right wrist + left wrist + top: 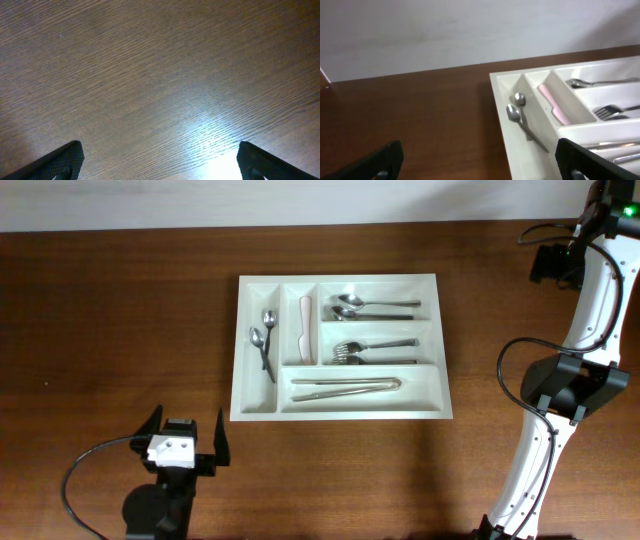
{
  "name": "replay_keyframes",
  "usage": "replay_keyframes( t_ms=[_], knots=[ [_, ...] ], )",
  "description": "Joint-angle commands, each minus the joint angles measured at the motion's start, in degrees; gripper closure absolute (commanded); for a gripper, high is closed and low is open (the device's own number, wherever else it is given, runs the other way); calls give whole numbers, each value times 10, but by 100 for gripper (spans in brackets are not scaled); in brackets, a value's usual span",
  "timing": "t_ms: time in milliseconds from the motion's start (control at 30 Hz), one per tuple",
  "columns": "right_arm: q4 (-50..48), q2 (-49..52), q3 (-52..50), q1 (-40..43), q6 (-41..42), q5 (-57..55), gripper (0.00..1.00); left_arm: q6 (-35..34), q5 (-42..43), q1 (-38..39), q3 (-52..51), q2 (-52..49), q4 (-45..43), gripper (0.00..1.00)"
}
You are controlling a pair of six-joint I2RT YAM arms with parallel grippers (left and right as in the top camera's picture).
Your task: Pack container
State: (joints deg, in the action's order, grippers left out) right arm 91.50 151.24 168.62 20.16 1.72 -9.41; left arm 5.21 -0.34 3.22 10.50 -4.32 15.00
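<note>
The left end effector (pixel 188 422) and right end effector (pixel 160 167) gape wide, gripping nothing.

The container (pixel 350 416) is sitting centred on the table (pixel 120 310). 2 teaspoons (pixel 264 340) are lying in its leftmost compartment, a knife (pixel 305 328) just right of them, spoons (pixel 365 306) behind forks (pixel 365 352), tongs (pixel 345 387) nearest.

The overhead view looks straight down on the whole desk (pixel 120 310), the left wrist view looks low across it toward the far wall (pixel 445 30), sharing the left end of the container (pixel 256 395) with overhead, and the right wrist view faces bare desk from close above.
</note>
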Motion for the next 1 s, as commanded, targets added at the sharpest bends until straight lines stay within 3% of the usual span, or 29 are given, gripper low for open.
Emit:
replay_keyframes(
  t_ms=[0,967],
  knots=[
    [0,4,0,0,7,-1,1,18,9,-3,-13,34,18,1],
    [0,4,0,0,7,-1,1,18,-9,-3,-43,40,54,1]
  ],
)
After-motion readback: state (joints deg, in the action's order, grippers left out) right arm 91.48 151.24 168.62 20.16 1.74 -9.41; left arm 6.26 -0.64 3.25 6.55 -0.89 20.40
